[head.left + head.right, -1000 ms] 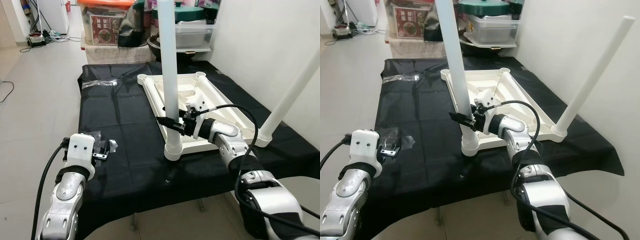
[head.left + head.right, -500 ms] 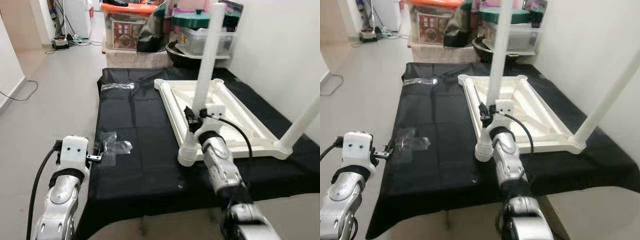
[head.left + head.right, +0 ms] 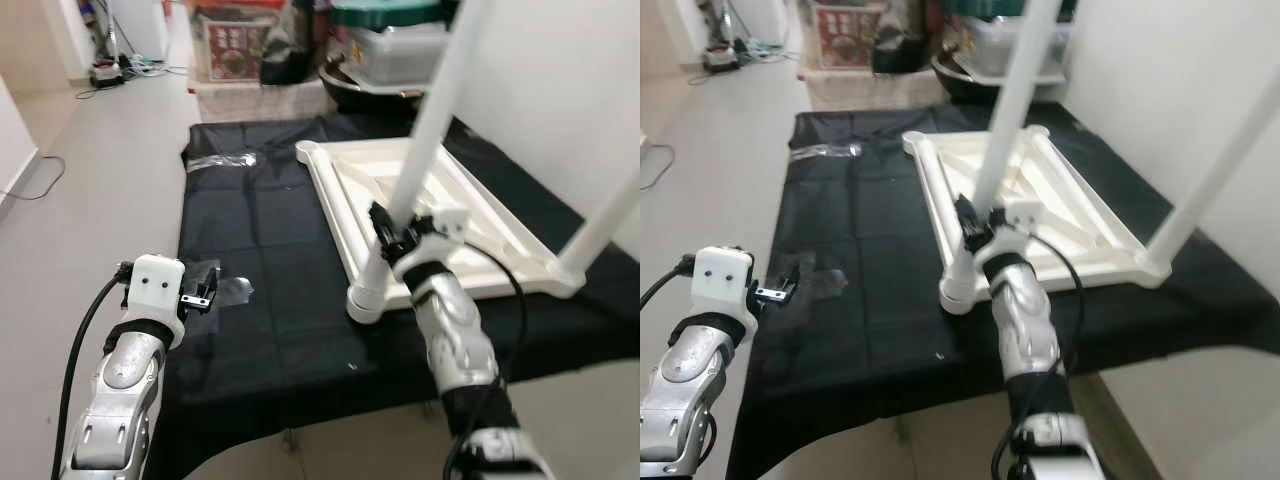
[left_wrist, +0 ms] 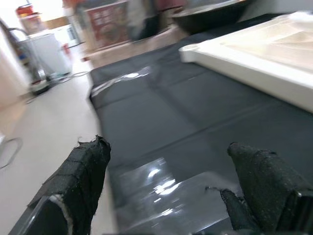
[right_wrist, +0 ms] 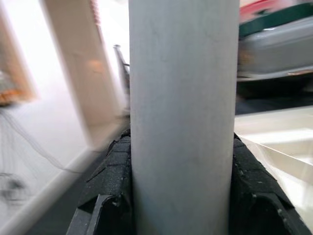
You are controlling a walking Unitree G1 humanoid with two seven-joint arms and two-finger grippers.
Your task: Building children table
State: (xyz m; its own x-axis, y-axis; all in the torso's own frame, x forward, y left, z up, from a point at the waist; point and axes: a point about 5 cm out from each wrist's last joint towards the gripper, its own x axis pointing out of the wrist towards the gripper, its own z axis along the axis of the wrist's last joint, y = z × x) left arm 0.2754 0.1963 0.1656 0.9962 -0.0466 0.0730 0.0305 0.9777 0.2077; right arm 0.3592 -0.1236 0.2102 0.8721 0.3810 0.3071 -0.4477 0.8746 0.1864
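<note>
Leg-fitting step. Right claw (image 3: 385,228) pinches the white leg (image 3: 425,130), seated in the upturned tabletop (image 3: 470,225) corner just below it. Left claw (image 3: 203,298) spread, idle. Next, probably: lift leg out.

Both silver arms carry black cables and end in white wrist blocks, with the left hand (image 3: 200,300) and right hand (image 3: 388,226) black-fingered.

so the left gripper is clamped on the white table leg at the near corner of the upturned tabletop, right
Not quite: it is the right gripper that is clamped on the white table leg, as the right wrist view shows. The left gripper hangs open over the black cloth. The leg is at the upturned tabletop's near corner.
</note>
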